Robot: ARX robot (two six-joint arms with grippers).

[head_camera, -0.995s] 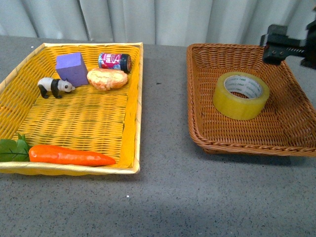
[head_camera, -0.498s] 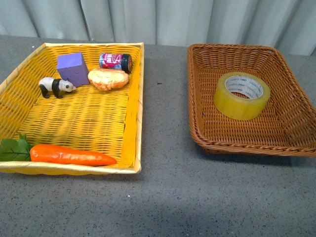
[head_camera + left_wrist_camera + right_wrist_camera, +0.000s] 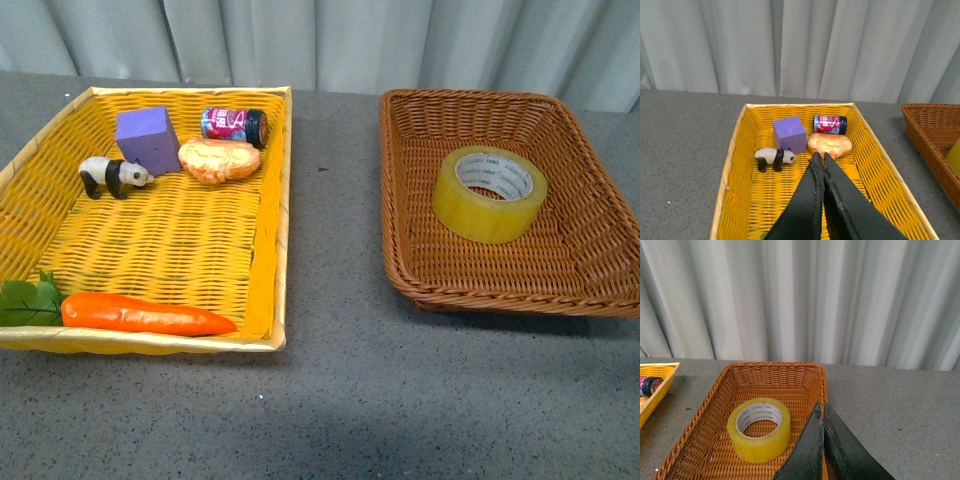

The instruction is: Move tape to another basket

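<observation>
The yellow tape [image 3: 489, 194] lies flat in the middle of the brown wicker basket [image 3: 590, 270] on the right of the table. In the right wrist view the tape [image 3: 759, 430] sits in the same basket [image 3: 705, 425], and my right gripper [image 3: 820, 407] hovers shut and empty over the basket's rim, apart from the roll. My left gripper [image 3: 820, 156] is shut and empty above the yellow basket [image 3: 735, 165]. Neither arm shows in the front view.
The yellow basket [image 3: 270, 250] on the left holds a purple block [image 3: 146, 138], a toy panda [image 3: 112, 176], a can [image 3: 233, 124], a bread piece [image 3: 218, 159] and a carrot [image 3: 145, 315]. Grey tabletop [image 3: 335, 240] separates the two baskets. Curtains hang behind.
One second ago the right gripper was in the front view above the brown basket's far right corner. It has since withdrawn out of that view. The tape stays put.
</observation>
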